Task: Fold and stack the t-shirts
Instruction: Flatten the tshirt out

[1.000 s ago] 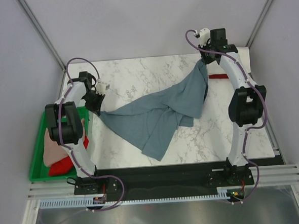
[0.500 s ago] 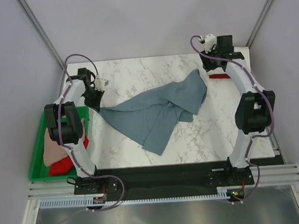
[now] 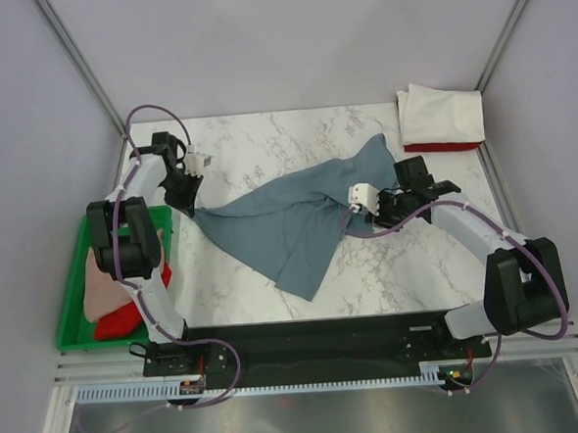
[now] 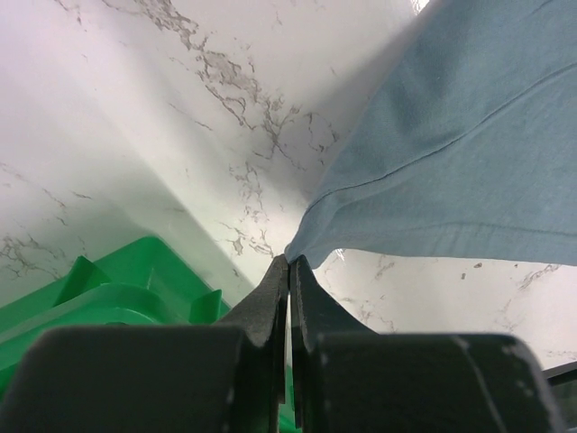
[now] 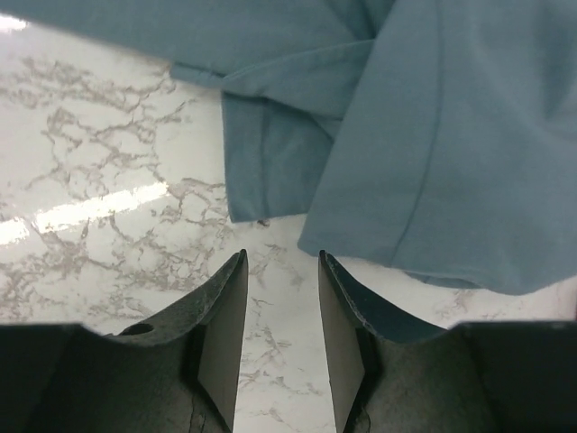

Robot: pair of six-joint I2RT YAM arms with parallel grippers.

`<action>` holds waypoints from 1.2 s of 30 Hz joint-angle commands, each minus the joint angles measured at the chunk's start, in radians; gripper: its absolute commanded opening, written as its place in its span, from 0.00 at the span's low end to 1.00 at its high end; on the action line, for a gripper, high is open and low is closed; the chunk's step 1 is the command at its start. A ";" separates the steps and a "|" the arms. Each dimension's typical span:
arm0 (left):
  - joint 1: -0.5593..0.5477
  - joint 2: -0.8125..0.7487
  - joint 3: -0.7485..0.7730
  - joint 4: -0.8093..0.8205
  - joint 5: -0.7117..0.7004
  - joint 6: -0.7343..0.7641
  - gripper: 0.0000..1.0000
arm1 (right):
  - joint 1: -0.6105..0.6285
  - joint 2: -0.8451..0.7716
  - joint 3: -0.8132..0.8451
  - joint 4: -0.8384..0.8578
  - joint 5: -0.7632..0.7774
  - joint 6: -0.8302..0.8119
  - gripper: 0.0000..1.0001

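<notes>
Top external view: the left arm's links cover part of the green tray at 8 o'clock, so you see only portions of its load. These are a pale pink t-shirt and, toward the near edge, a red t-shirt. You cannot tell how they are folded.

At 1 o'clock a folded white t-shirt sits on red cloth, of which only a thin strip shows.

The blue-grey t-shirt lies rumpled across the middle of the marble table. The right wrist hides its 3 o'clock edge.

Left gripper — fingers pressed together on the shirt's 9 o'clock corner, just beside the tray's rim.

Right gripper — a narrow gap between the fingers and nothing in it. It hangs over bare marble, with the shirt's hem just ahead.

The shirt's lowest point lies near the table's 6 o'clock edge. Bare marble shows from 10 to 12 o'clock and from 4 to 5 o'clock.
</notes>
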 commanded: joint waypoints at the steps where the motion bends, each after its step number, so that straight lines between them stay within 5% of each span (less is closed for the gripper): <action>1: -0.008 -0.040 -0.008 -0.005 0.013 -0.027 0.02 | 0.002 0.016 -0.025 0.010 -0.034 -0.206 0.44; 28: -0.012 -0.023 -0.037 -0.004 -0.022 -0.034 0.02 | 0.041 0.278 0.015 0.061 0.032 -0.295 0.44; 31: -0.014 -0.019 -0.035 -0.004 -0.024 -0.033 0.02 | 0.041 0.293 0.023 0.061 0.044 -0.292 0.40; 36: -0.017 -0.013 -0.022 -0.007 -0.021 -0.030 0.02 | 0.037 0.293 0.058 -0.010 0.061 -0.303 0.06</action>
